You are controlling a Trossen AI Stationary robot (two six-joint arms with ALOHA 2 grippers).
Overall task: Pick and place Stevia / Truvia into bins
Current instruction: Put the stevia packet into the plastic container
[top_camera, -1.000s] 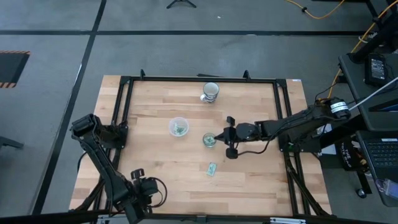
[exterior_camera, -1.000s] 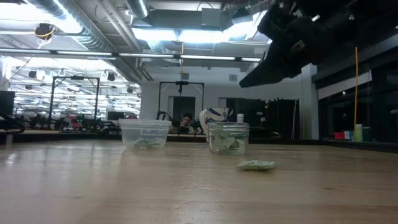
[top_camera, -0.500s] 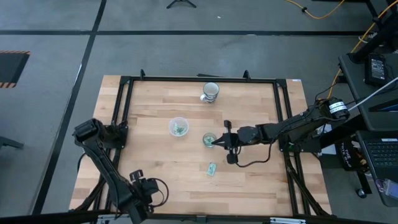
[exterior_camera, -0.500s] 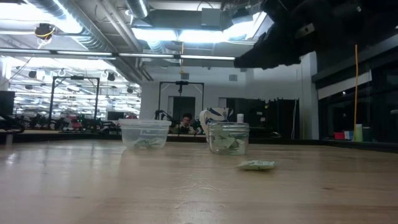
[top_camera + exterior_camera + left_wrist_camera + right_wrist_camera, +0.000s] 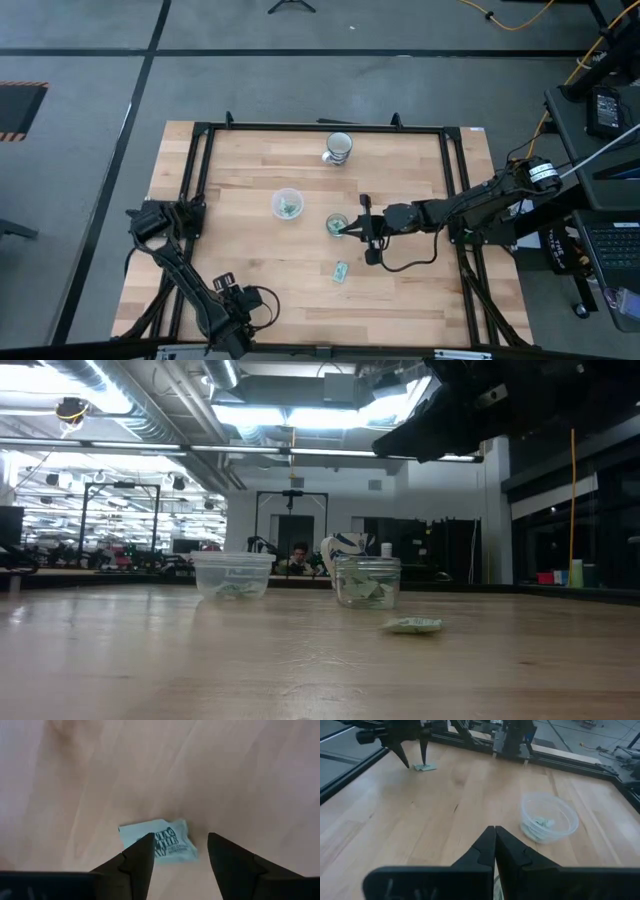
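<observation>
A green-and-white sweetener packet (image 5: 167, 845) lies flat on the wood near the table's near-left corner. My left gripper (image 5: 180, 842) hangs over it, open, one finger on either side; the right wrist view shows both, gripper (image 5: 415, 764) and packet (image 5: 425, 767). A second packet (image 5: 340, 271) lies on the table nearer the middle. My right gripper (image 5: 350, 228) is shut and held high over the narrow clear cup (image 5: 337, 225), which holds packets. The wide translucent cup (image 5: 287, 204) also holds packets. A pale sliver shows far back between the right fingers; what it is I cannot tell.
An opaque ribbed cup (image 5: 338, 147) stands near the table's far edge. A black metal frame (image 5: 200, 190) runs around the tabletop. In the low view the two clear cups (image 5: 232, 575) (image 5: 367, 582) stand side by side, with the loose packet (image 5: 412, 625) in front.
My right gripper stayed over the narrow cup, and its fingertips rose and tipped closer to level. My left arm's elbow swung toward the near edge and its gripper shifted slightly. The cups and the loose packet stayed put.
</observation>
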